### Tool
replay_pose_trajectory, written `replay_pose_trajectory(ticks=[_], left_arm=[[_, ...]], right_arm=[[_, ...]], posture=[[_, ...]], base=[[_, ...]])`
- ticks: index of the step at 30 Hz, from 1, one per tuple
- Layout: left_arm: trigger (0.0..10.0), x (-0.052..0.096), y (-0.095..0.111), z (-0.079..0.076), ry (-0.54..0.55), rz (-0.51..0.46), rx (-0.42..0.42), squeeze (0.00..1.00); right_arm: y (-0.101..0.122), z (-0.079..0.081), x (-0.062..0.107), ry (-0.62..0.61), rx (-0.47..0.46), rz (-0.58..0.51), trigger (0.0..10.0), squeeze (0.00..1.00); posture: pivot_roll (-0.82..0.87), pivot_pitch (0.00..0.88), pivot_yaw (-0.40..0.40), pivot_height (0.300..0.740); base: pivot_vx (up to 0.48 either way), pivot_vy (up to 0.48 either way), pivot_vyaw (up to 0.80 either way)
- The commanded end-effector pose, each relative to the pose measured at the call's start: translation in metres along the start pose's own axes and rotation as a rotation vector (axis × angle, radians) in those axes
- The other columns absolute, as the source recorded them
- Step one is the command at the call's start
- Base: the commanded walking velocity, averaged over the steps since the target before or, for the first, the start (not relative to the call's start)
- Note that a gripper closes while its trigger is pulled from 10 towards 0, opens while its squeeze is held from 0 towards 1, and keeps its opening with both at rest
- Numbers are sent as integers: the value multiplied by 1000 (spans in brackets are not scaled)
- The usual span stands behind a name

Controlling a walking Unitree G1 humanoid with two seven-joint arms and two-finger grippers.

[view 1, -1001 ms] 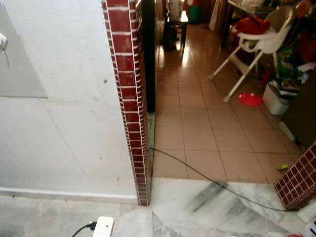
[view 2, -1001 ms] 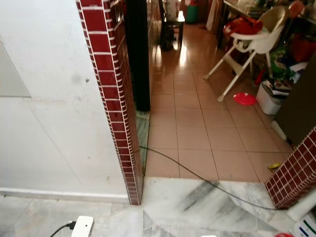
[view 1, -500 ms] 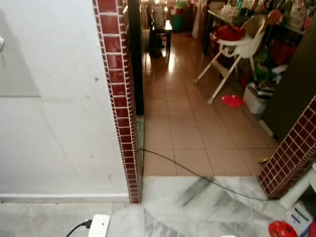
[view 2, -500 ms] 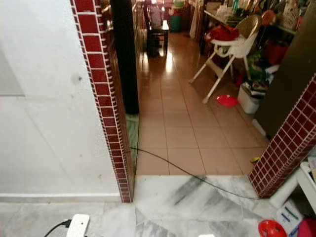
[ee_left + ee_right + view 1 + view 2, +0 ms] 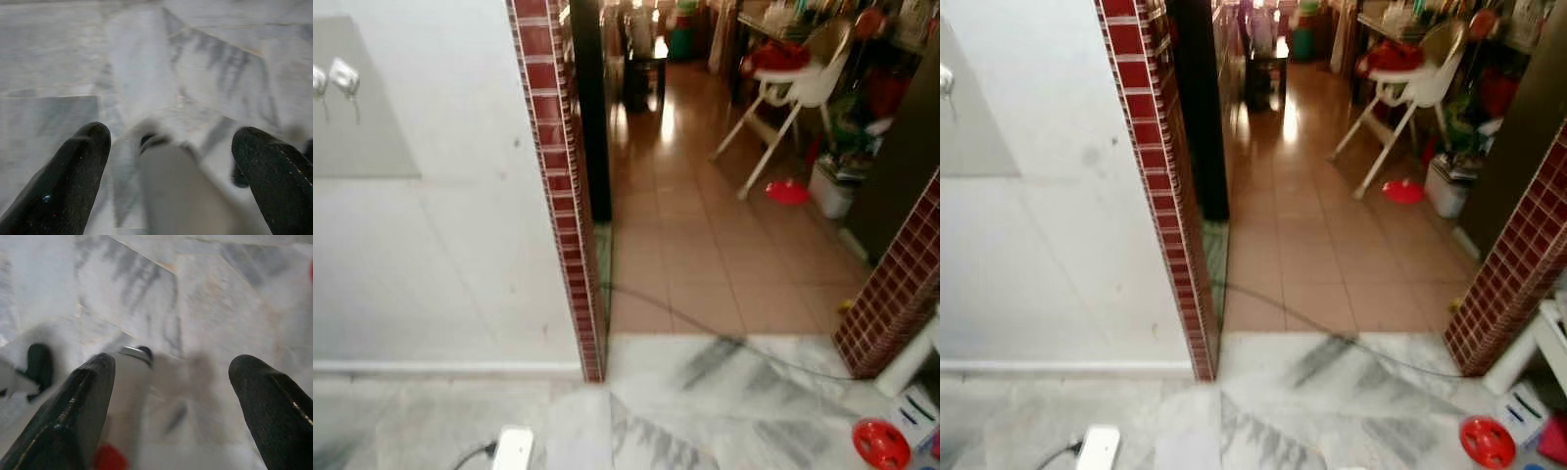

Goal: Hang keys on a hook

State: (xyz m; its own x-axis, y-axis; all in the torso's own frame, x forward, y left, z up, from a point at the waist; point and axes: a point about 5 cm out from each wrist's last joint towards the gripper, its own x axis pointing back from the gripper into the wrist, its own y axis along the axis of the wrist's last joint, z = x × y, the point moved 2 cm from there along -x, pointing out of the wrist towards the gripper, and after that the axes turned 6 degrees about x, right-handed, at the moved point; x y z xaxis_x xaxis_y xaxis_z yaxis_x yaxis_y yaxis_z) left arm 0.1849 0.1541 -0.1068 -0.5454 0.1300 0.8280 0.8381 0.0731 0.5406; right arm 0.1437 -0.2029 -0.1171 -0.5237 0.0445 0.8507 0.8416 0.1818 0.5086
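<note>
Left wrist view — left pincer (image 5: 168, 161) spread wide over marble floor (image 5: 146, 63)

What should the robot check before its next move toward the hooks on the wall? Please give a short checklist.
1. Two small silver wall hooks on the grey panel in sight: ok.
2. Keys held: not ok; left end effector and right end effector both open, holding nothing.
3. Location of keys: cannot tell.
4. Thin black cable across the floor: not ok, trip risk.
5. White device low in the head view: ok, part of the robot.
6. Image sharpness: not ok, blurred.
</note>
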Motion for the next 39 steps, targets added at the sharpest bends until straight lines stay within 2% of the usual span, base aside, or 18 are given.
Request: replay_pose_trajectory(ticks=[1, 11, 19, 39], left_arm=[[10000, 2, 3, 14, 39, -7, -9, 0], [10000, 2, 6, 15, 43, -28, 1, 0], [10000, 2, 8, 16, 46, -39, 4, 0], [10000, 2, 10, 16, 42, -41, 0, 0]], right_arm=[[-3, 7, 0, 20, -4, 15, 10000, 0], [-3, 8, 0, 21, -4, 14, 10000, 0], [-1, 9, 0, 28, 34, 12, 10000, 0], [2, 9, -1, 32, 44, 8, 10000, 0]], posture=[[-23, 0, 28, 740], [-23, 0, 29, 740], [-22, 0, 28, 740], [-24, 0, 28, 740]], base=[[-255, 0, 0], [-102, 0, 0], [0, 0, 0], [0, 0, 771]])
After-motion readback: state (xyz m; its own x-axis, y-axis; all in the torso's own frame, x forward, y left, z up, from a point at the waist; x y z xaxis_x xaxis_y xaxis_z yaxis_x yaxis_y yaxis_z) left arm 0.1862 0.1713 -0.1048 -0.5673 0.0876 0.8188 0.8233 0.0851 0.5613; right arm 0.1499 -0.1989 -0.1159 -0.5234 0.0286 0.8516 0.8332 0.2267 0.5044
